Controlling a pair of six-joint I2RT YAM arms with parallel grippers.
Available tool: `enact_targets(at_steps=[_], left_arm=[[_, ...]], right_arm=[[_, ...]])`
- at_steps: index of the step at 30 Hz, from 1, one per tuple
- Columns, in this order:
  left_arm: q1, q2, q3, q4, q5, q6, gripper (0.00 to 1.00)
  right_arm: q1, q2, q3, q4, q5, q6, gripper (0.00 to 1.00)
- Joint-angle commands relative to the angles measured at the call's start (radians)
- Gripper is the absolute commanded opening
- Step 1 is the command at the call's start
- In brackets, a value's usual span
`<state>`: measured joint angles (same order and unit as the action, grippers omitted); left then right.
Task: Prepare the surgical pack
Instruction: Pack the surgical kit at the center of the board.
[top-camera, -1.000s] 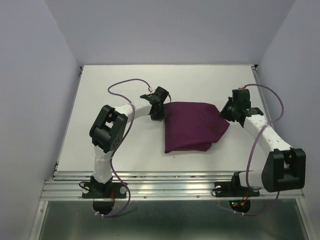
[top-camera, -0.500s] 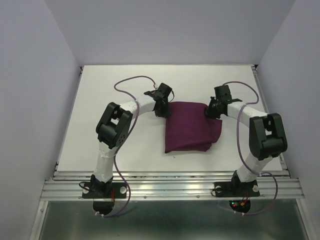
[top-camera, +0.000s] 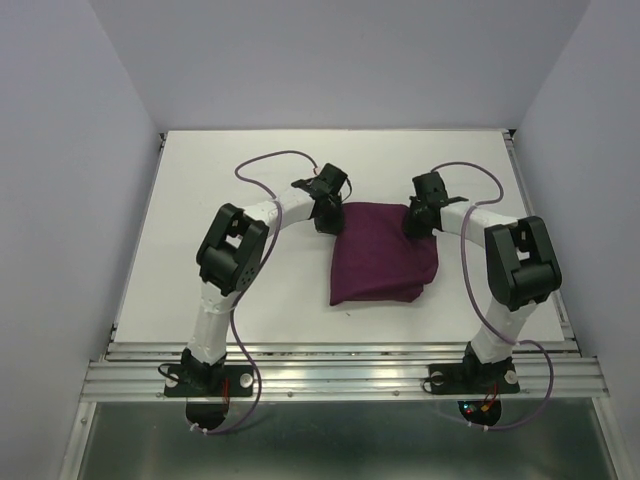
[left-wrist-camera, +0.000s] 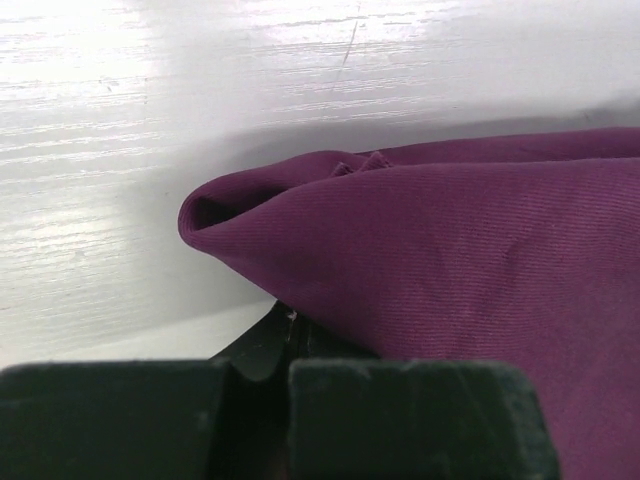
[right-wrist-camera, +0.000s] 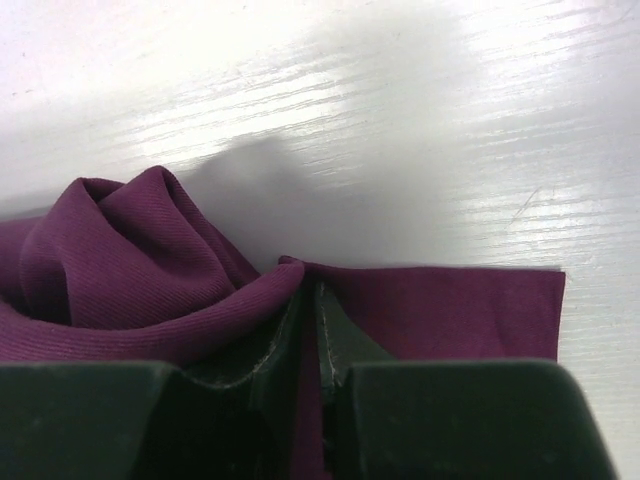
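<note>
1. Top view: the dark purple cloth (top-camera: 385, 262) lies folded near the middle of the white table (top-camera: 230, 170). The left end effector (top-camera: 328, 216) sits at the cloth's far left corner and the right end effector (top-camera: 418, 221) at its far right corner. Both touch the fabric.
2. Left wrist view: the left end effector (left-wrist-camera: 288, 345) has its jaws pressed together, pinching the dark purple cloth (left-wrist-camera: 480, 260). The fabric bulges into a rounded fold above the table (left-wrist-camera: 150, 100).
3. Right wrist view: the right end effector (right-wrist-camera: 312, 320) has its jaws nearly together, clamped on a bunched ridge of the dark purple cloth (right-wrist-camera: 130, 270). A flat corner of the cloth lies on the table (right-wrist-camera: 420, 120) to the right.
</note>
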<state>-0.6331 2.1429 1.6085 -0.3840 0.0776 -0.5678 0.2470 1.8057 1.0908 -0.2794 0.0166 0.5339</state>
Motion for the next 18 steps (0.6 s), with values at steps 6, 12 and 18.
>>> enact_targets(at_steps=[6, 12, 18], left_arm=[[-0.011, -0.176, 0.002, -0.003, -0.033, 0.011, 0.0], [0.007, -0.238, -0.048, 0.02, -0.042, 0.019, 0.0], [0.013, -0.193, -0.048, 0.022, -0.042, 0.011, 0.0]], right_arm=[[0.026, -0.141, -0.003, -0.095, 0.19, -0.002, 0.18], [0.012, -0.293, 0.014, -0.155, 0.25, -0.018, 0.19], [0.021, -0.434, 0.011, -0.063, 0.16, 0.011, 0.17]])
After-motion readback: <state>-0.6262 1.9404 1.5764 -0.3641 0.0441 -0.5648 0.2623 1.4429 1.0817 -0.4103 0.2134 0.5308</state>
